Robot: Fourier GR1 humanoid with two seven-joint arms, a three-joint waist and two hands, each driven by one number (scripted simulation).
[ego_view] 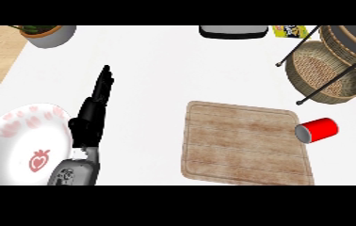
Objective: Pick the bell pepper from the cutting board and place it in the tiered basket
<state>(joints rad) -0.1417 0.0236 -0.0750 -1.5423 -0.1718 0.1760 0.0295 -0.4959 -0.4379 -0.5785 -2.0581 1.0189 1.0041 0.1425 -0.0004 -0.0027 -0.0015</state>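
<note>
A potted plant (43, 33) sits at the bench's (160, 65) far left corner, with a patterned plate (28, 140) at the near left edge. Beside it the left hand (94, 109) rests, fingers straight. Open white bench separates it from the bare cutting board (243, 142). A red cup (318, 129) lies tipped (touching the board's right edge, it seems). The tiered basket (323, 72) stands far right.
</note>
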